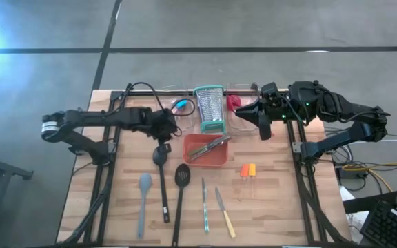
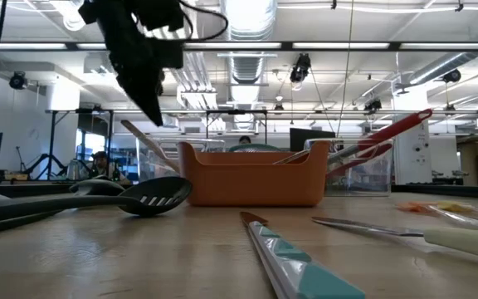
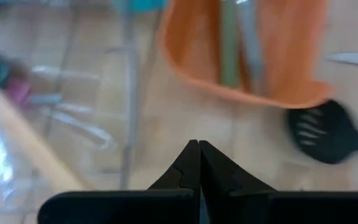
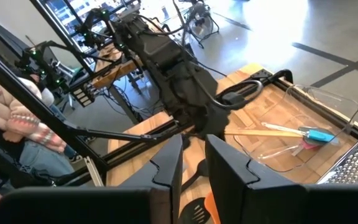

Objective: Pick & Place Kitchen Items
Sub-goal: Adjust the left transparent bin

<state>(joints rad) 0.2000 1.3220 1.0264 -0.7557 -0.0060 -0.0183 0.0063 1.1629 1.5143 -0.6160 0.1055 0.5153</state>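
Orange tray [image 1: 209, 154] sits mid-table w/ utensils inside; left gripper [image 1: 169, 128], fingers pressed together, empty, hovers just off its left edge. Black slotted turner [image 1: 180, 194] lies near front edge. Right gripper [image 1: 264, 131] narrowly parted, waits by back-right bin.

You are working in a robotics lab or workshop hall. Around the pale wooden butcher-block counter [image 1: 274, 207] lies bare grey concrete floor [image 1: 253, 24]. Beyond the counter run exposed silver ceiling ducts [image 2: 247, 62], long strip lights [image 2: 363, 46], black tripods [image 2: 52, 137], and another dark robot rig [image 4: 98, 37].
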